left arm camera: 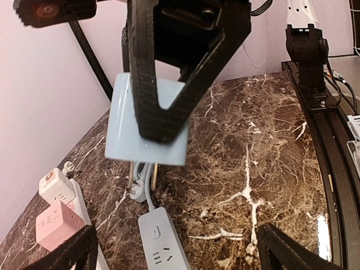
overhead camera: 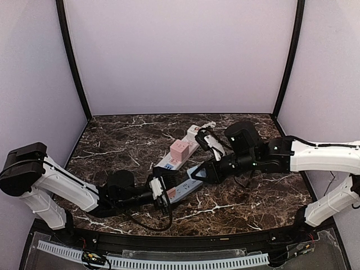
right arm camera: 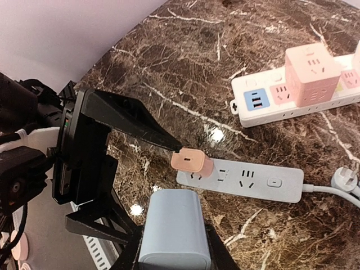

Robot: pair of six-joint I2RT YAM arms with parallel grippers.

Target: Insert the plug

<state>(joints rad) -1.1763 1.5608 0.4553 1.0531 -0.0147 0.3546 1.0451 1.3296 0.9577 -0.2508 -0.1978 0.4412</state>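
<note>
Judged light, rigid and slick, the blue plug (right arm camera: 173, 228) was clamped across its broad faces by the right claw (right arm camera: 171, 253), the left claw (overhead camera: 164, 194) open.

Lilac walls (overhead camera: 180, 56), dark marble tabletop (overhead camera: 125, 140)

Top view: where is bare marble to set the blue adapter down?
Free on the marble table: back-left, between the left wall and the white strip; front-right, between the right arm and the near rail. Crowded: the centre, around the grey strip, left gripper and right gripper.
</note>
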